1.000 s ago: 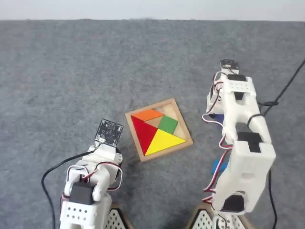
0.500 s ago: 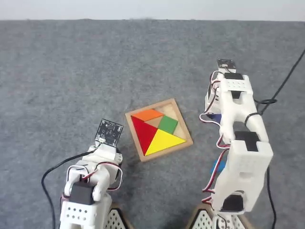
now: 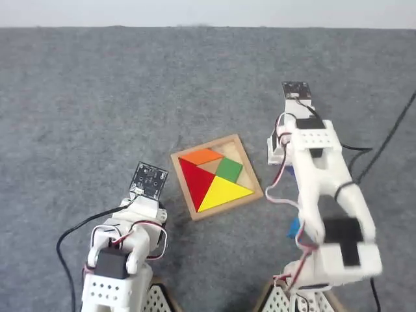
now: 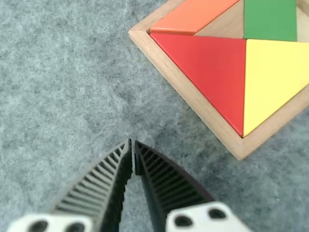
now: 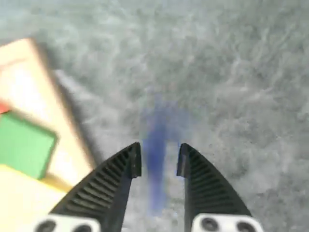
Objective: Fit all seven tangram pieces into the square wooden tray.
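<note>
Tray (image 3: 231, 202) of pale wood sat near the middle of the grey tabletop (image 3: 97, 97), turned so that one corner pointed toward the two arms. Four pieces lay flat inside it: an orange piece (image 3: 202, 156) along the far-left edge, a large red triangle (image 3: 195, 181) against the left rim, a green square (image 3: 229, 169) toward the right, and a large yellow triangle (image 3: 224, 192) filling the near corner. Bare wood showed between the orange piece and the green square, and again just right of the green square.

The left arm (image 3: 123, 247) was low at the near-left of the tabletop, close beside the tray. Its pincer (image 4: 132, 145) was drawn narrow, the ribbed fingers meeting at the tips with nothing between them, above bare grey cover just beside the tray's rim (image 4: 183, 83), next to the red triangle (image 4: 207, 72).

The right arm (image 3: 318, 169) stretched along the tray's right side. Its pincer (image 5: 159, 152) was parted, one finger on either side of a dark blue piece (image 5: 155, 145) that lay on the cover near the tray's outer edge. That piece was blurred, and whether the fingers touched it could not be told. In the high view a sliver of dark blue (image 3: 290, 170) showed under this arm, just right of the tray.
</note>
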{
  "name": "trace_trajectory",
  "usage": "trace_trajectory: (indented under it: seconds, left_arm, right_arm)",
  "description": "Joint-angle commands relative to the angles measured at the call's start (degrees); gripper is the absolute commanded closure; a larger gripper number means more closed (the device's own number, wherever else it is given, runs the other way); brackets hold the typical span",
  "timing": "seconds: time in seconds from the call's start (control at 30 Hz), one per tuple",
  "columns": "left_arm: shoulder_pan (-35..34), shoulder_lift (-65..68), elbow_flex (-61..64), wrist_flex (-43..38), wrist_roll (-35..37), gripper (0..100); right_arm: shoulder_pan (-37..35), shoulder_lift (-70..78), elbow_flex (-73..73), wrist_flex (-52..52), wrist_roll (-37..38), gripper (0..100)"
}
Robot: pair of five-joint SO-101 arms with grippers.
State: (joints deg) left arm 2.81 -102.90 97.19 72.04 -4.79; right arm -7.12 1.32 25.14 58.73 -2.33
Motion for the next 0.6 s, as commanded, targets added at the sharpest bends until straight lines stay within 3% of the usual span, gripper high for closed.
trace_trajectory:
  seconds: [0.0, 0.37, 0.57]
  left_arm:
    - [-0.3, -1.2, -0.7, 0.3, 0.3, 99]
    - [-0.3, -1.2, -0.7, 0.3, 0.3, 99]
    - [-0.3, -1.2, -0.7, 0.3, 0.3, 99]
  right_arm:
    - [-1.0, -11.3, 2.4, -0.7, 1.2, 89.8]
    - [-2.8, -12.6, 2.2, 1.0, 5.2, 89.4]
    - [-0.7, -2.3, -2.3, 0.9, 6.9, 82.4]
